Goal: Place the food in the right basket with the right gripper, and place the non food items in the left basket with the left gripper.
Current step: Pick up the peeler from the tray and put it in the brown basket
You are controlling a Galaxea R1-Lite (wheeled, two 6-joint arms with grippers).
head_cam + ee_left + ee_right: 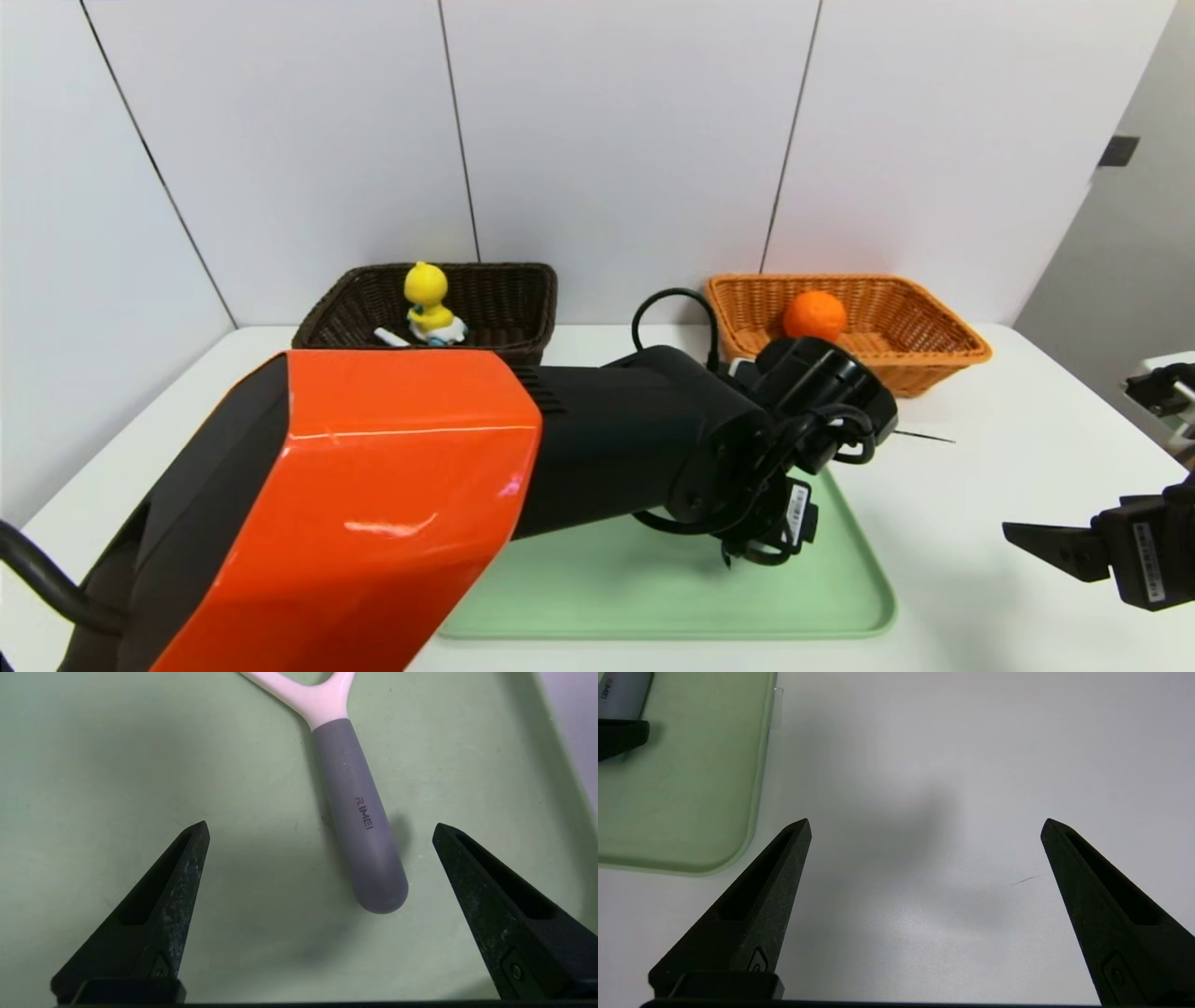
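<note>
Left black wedge-fingered tool [320, 828] released, spread over smooth grey-handled white Y-shaped plastic peeler [357, 816] on matte green tray [93, 765]; right tool [924, 823] released, at tray's three o'clock.

The left gripper [320, 828] hangs over the pale green tray [117, 765] with its 2 black fingers [163, 891] spread wide. The peeler [359, 812] lies flat between them, its grey handle end nearest, its white fork leaving the frame.

The left gripper [320, 828] hangs over the green tray [117, 765], jaws spread wider than the peeler [359, 826] handle, bare tray either side; the right gripper [924, 823] has only bare tabletop [971, 765] beneath it
</note>
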